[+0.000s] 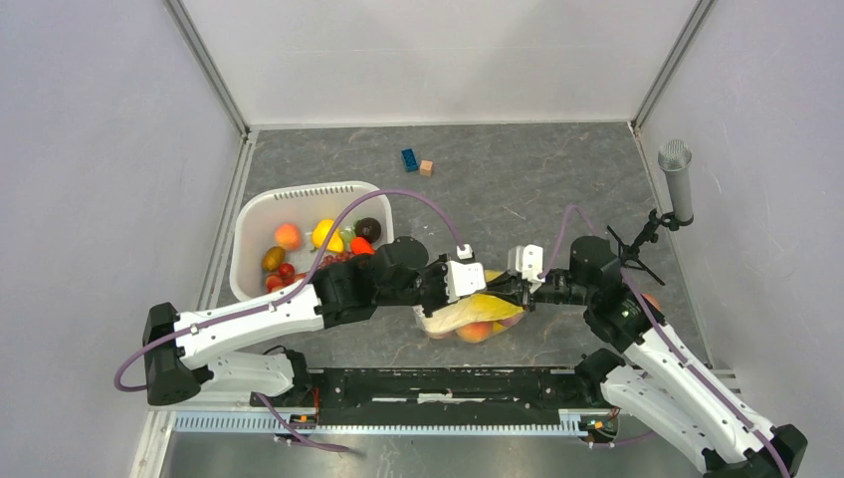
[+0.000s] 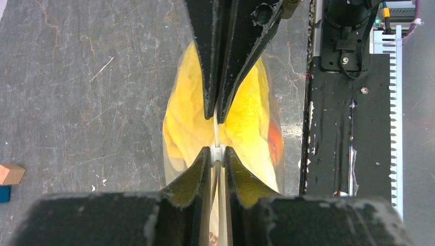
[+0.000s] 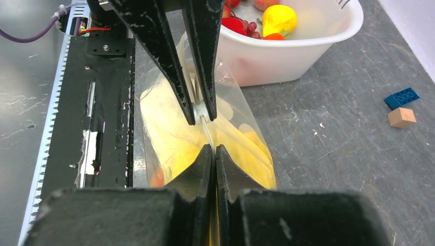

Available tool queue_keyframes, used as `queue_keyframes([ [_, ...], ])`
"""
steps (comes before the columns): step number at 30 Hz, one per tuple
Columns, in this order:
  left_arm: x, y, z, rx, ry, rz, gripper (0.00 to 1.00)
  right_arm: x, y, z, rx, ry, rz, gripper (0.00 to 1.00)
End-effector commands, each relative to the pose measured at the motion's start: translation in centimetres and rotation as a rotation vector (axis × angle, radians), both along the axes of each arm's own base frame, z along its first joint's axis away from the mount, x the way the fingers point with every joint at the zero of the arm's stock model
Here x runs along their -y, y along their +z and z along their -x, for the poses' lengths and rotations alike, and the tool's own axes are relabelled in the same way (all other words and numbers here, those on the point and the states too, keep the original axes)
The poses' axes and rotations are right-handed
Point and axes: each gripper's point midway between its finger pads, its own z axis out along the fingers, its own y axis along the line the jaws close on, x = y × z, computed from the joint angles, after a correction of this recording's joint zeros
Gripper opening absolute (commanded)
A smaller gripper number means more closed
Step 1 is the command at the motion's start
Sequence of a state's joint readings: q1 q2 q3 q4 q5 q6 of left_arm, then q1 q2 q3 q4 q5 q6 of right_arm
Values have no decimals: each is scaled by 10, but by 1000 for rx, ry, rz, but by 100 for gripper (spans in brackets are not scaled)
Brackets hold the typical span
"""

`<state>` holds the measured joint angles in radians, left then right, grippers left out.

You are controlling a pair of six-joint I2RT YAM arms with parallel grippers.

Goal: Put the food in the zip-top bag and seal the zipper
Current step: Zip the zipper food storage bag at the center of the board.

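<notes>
The left jaws and the right jaws are both nipped narrow on the zipper [image 2: 216,134], tip facing tip and almost touching. We see the strip run straight from one pair to the other. The zip-top bag [image 3: 233,105] spreads below them over the desk [image 1: 557,199], with the yellow piece [image 2: 187,123] inside. We judge sealing means drawing apart along that line, and the left arm is nearer the white basket.

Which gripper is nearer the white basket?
Left. The left gripper pinches the zipper on the white basket's side; the right gripper pinches it just beyond, farther off.
</notes>
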<state>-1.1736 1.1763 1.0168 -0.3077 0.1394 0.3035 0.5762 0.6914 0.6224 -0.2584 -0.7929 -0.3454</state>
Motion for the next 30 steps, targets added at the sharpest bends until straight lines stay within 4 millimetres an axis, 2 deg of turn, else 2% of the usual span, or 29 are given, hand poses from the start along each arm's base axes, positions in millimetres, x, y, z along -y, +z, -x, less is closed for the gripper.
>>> queue_keyframes([
  [1,0,30,0,19,11,89,10,6,4,-14,70,-101,-41,4],
  [2,-3,30,0,23,19,89,10,8,6,-15,73,-123,-53,0],
  [14,-44,28,-4,53,128,61,11,30,13,-34,74,-353,-128,0],
  [26,-95,21,-10,68,284,38,14,46,22,-49,84,-497,-184,0],
  [29,-101,17,-11,75,309,38,17,46,21,-50,78,-503,-191,0],
  [30,-102,15,-12,73,315,40,21,46,21,-50,75,-504,-191,0],
])
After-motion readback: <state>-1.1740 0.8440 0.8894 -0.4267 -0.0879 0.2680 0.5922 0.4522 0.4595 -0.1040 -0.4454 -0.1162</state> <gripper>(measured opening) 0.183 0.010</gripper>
